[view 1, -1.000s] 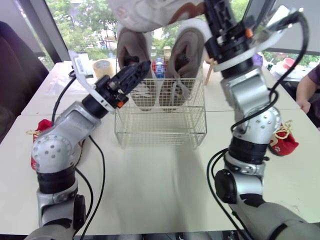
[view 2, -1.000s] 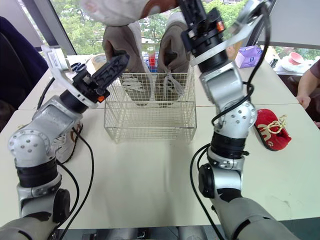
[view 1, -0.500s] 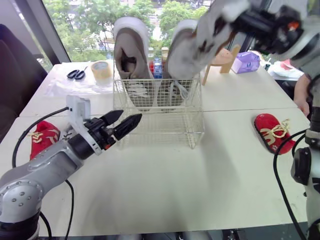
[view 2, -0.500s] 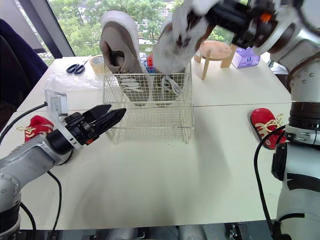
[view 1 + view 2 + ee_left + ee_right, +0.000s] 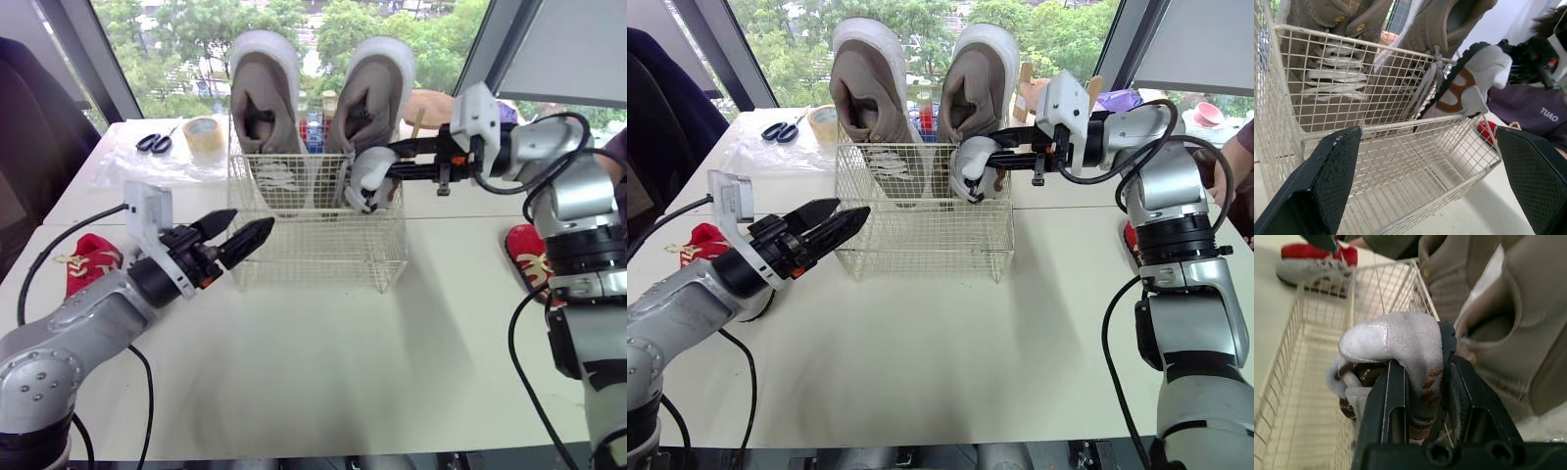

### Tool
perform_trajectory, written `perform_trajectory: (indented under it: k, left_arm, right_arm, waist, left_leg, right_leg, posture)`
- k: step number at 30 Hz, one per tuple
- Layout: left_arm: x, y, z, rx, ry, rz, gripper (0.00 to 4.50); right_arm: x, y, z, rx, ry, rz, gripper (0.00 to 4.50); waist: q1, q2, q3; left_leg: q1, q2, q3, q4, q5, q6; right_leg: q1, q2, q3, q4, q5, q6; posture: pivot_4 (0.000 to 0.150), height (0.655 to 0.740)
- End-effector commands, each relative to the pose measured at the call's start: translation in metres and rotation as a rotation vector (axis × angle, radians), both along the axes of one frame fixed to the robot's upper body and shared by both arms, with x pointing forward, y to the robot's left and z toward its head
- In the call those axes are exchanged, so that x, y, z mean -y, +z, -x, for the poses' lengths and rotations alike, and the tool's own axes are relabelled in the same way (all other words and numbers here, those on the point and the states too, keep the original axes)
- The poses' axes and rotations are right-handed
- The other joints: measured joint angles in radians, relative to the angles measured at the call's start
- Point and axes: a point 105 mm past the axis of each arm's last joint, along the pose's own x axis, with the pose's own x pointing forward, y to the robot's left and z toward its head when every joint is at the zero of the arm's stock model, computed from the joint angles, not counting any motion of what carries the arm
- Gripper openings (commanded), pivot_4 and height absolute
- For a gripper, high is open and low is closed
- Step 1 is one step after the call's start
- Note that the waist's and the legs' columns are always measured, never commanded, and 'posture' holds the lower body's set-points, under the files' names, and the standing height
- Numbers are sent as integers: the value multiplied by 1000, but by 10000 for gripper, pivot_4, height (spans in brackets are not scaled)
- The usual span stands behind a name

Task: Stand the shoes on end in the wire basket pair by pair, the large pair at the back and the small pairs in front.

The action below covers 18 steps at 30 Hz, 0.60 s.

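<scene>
- A small red shoe is seen lying on the tabletop at the far left, well apart from the basket.
- Scissors and a roll of tape are seen further back on the left.
- The left tool is held just in front of the wire basket's left front corner, pointed toward it. Its two black fingers are spread apart and nothing is held between them.
- The wire basket is placed at the middle of the tabletop.
- Two large grey-brown shoes are stood on end at the back of the basket, one on the left and one on the right, side by side, with their white soles turned outward and most of their length rising above the rim.
- A small white shoe with brown trim is held at rim height on the basket's right side, just in front of the right large shoe. Whether it touches the wire cannot be told.
- The right tool is reached in from the right, and its fingers are clamped on the small white shoe.
- A second red shoe is seen on the tabletop to the right of the basket, partly hidden by the right arm.
</scene>
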Motion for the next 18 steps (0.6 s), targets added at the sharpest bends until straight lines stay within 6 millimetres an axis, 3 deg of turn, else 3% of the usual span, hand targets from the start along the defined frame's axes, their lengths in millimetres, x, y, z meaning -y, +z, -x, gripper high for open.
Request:
perform_trajectory:
  k: [1, 2, 7, 15, 18]
  left_arm:
    - [1, 9, 0, 41, -2, 1, 45000]
    - [1, 9, 0, 40, -2, 1, 45000]
    - [-1, 8, -1, 34, 10, -2, 45000]
    - [-23, 7, -7, 14, 75, -44, 45000]
    - [-43, 7, -20, 3, 206, -115, 45000]
  right_arm:
    - [6, 2, -3, 22, -8, -7, 16055]
    - [7, 2, -4, 27, -14, -7, 19346]
    - [12, 11, -3, 43, -37, -19, 44524]
    - [29, 52, 38, -36, -36, -95, 44524]
    - [41, 75, 49, -22, -70, -188, 44524]
  waist:
    - [0, 0, 0]
    - [0, 0, 0]
    - [0, 0, 0]
    - [3, 0, 0]
    - [1, 0, 0]
  left_leg:
    - [0, 0, 0, 0, 0, 0]
    - [1, 0, 0, 0, 0, 0]
    - [1, 0, 0, 0, 0, 0]
    - [0, 0, -1, 0, 0, -1]
    - [0, 0, -1, 0, 0, 0]
  right_leg:
    - [1, 0, 0, 0, 0, 0]
    - [1, 0, 0, 0, 0, 0]
    - [1, 0, 0, 1, 0, 0]
    - [0, -1, 0, 1, 0, 0]
    - [0, -1, 0, 1, -1, -2]
  posture:
    - [1500, 7400]
    - [1500, 7400]
    - [1500, 7400]
    - [1500, 7400]
    - [1500, 7400]
